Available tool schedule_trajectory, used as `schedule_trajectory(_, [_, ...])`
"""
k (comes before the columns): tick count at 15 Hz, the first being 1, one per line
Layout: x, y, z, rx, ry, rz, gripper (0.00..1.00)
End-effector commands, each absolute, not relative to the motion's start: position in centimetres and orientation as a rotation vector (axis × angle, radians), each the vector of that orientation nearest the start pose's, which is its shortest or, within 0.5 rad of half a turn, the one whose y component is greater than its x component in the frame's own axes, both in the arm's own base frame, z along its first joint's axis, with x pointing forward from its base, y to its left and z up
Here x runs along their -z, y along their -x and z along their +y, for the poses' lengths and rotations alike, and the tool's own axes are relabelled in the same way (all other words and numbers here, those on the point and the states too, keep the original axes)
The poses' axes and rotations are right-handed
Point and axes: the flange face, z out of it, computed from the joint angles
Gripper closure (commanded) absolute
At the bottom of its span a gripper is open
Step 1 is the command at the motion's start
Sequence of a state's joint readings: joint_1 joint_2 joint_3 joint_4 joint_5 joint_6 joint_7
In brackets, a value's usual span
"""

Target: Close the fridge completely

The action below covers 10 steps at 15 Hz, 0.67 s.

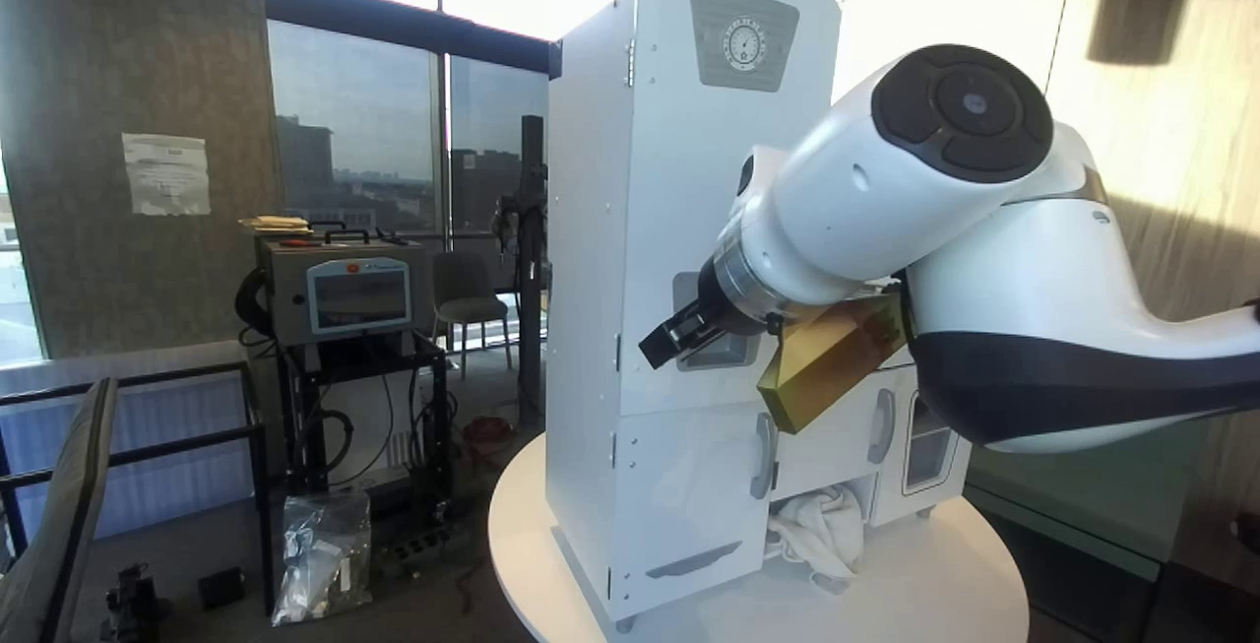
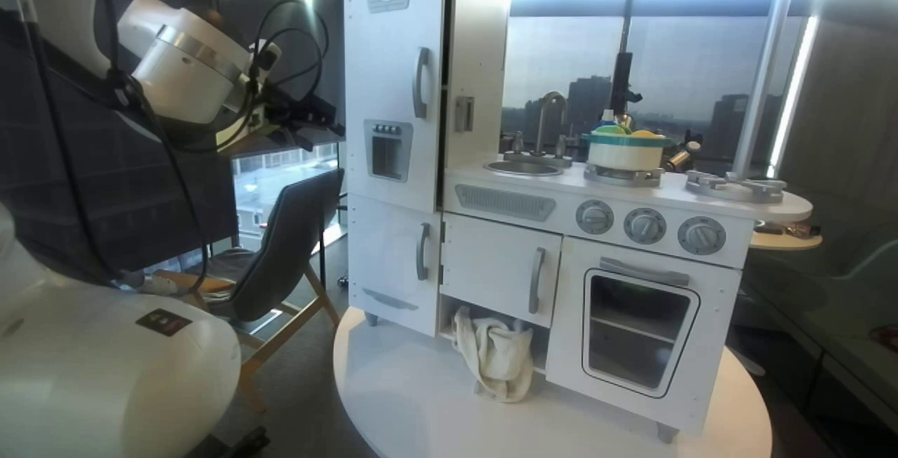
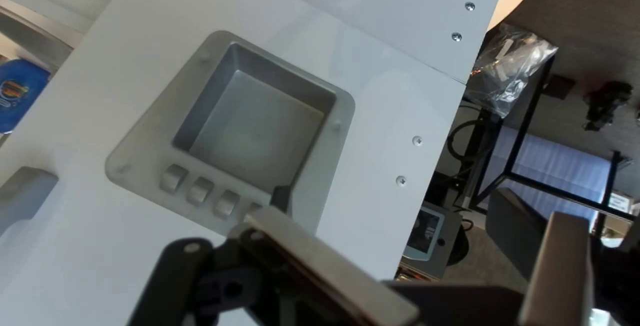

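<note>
Beside the curved grey upper handle (image 2: 418,83), we'd push: tall white toy fridge (image 2: 424,163), flat white upper door (image 2: 386,72) probably stiff, light-swinging, slick. Jaws: spread, empty.

1. fridge (image 1: 660,229): smooth panels, faint gloss.
2. dispenser panel (image 3: 255,136): matt, plastic in appearance.
3. screws (image 3: 417,141): bright metal.
4. towel (image 2: 499,356): rumpled cloth, matt.
5. bag (image 1: 323,556): clear plastic, glossy, crinkled.
6. wall (image 1: 1162,160): wood-grain finish.
7. faucet (image 2: 541,127): smooth, metallic sheen.
8. sheet (image 1: 165,174): paper, matt.
</note>
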<state>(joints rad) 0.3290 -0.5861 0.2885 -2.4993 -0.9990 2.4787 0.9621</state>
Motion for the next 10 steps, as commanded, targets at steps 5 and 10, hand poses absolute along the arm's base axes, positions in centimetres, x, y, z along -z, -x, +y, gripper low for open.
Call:
schedule_trajectory(5, [-58.2, -30.9, 20.0, 1.668, 3.063, -0.202, 0.0])
schedule_trajectory(10, [-61.3, -30.3, 15.9, 1.846, 3.045, -0.085, 0.0])
